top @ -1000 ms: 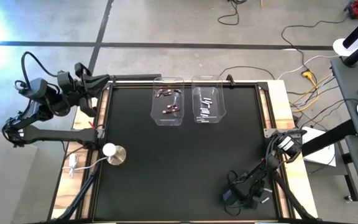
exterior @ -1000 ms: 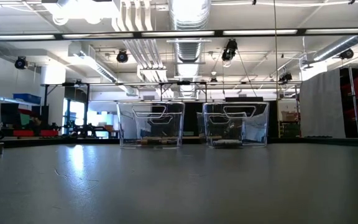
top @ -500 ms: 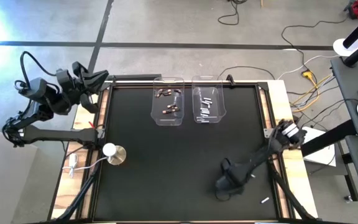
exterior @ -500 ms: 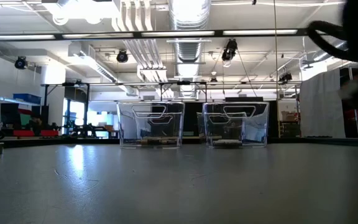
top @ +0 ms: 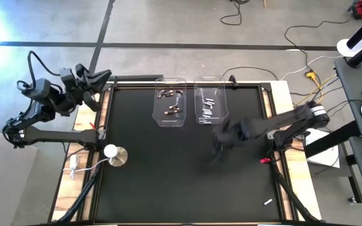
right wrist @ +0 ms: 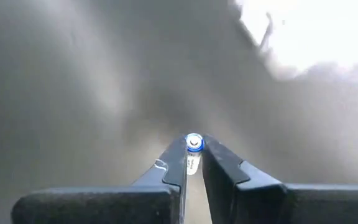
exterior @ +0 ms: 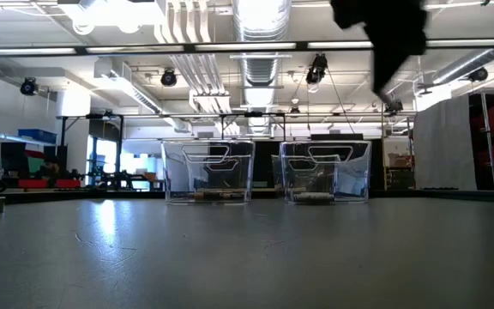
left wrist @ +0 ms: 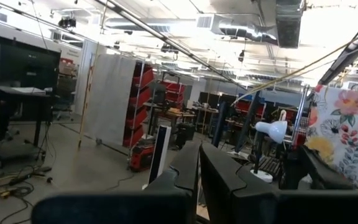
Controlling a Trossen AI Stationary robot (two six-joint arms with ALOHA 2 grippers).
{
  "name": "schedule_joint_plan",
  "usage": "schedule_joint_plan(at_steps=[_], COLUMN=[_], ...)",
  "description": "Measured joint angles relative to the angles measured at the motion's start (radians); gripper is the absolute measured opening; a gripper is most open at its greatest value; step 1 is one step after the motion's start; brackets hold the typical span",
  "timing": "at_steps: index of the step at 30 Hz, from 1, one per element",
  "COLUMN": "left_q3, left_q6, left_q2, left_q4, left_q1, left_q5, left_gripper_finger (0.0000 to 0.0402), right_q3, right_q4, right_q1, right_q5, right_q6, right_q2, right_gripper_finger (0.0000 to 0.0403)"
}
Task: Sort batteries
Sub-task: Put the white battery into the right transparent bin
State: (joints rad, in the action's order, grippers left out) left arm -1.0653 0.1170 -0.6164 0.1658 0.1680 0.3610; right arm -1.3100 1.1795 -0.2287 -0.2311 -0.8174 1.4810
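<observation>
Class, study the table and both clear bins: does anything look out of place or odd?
Yes. One silvery-white battery lies alone on the black table near its front right corner, far from the clear bins. A small red object also sits at the right edge.

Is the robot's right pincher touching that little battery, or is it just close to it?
Touching. The right wrist view shows the right gripper shut on the battery, one finger pressing each side.

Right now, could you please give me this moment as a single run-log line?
right gripper: shut on silvery battery, above table near right bin | left gripper: shut, parked off table
</observation>
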Motion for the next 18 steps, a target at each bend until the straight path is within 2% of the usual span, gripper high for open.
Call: schedule_joint_plan(at_steps=[2,6,10,12,15,18], left_q3=[0.000,0.000,0.000,0.000,0.000,-0.003], left_q6=[0.001,0.001,0.018,0.023,0.023,0.024], left_q2=[-0.005,-0.021,-0.040,-0.043,-0.033,-0.009], left_q4=[-0.001,0.001,0.013,0.018,0.023,0.045], left_q1=[0.000,0.000,0.000,-0.001,-0.001,-0.001], left_q5=[0.000,0.000,-0.001,-0.003,-0.003,-0.004], left_gripper_finger=[0.0000,0.0000,0.0000,0.0000,0.0000,0.0000], right_q3=[-0.030,-0.054,-0.054,-0.054,-0.056,-0.073], right_q4=[-0.047,-0.152,-0.282,-0.336,-0.378,-0.368], right_q1=[0.073,0.276,0.482,0.566,0.664,0.733], right_q5=[-0.047,-0.043,0.056,0.138,0.238,0.267], right_q6=[0.097,0.302,0.473,0.537,0.618,0.682], right_q2=[-0.039,-0.056,-0.002,0.042,0.120,0.205], right_gripper_finger=[0.0029,0.0029,0.0029,0.0029,0.0029,0.0029])
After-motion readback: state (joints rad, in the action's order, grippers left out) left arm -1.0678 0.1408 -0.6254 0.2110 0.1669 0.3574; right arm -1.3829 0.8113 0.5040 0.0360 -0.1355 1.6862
